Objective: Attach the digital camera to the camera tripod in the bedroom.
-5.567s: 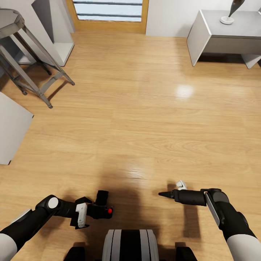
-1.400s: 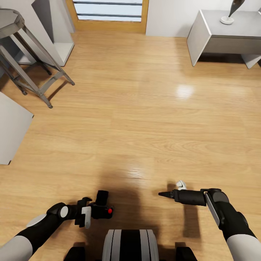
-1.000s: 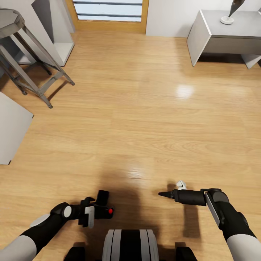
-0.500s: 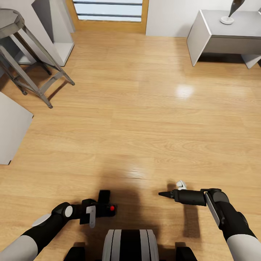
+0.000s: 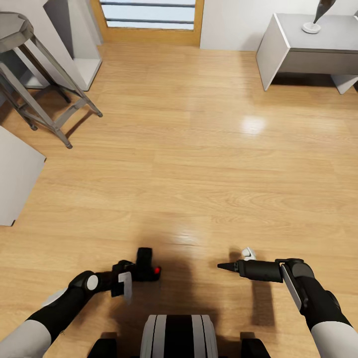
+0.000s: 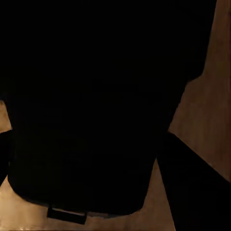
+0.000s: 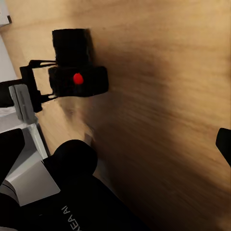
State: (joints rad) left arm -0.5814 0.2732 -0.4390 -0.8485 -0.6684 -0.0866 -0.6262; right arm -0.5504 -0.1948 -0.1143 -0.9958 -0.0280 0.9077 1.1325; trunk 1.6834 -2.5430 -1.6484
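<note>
While the plank floor (image 5: 199, 149) of the bedroom spreads ahead, a grey stool (image 5: 35, 74) is seen far off, no tripod. The digital camera (image 5: 145, 266) is carried just above the robot's trunk (image 5: 178, 335), clamped by the left gripper (image 5: 130, 272). The right gripper (image 5: 237, 261) looks empty, parted. Probably transport; finding the tripod seems needed next.

Ahead of me lies a wood plank floor (image 5: 199, 164). A grey stool (image 5: 30, 79) stands far left; a grey bedside unit (image 5: 308, 49) carries a white-based lamp (image 5: 313, 22) far right.
</note>
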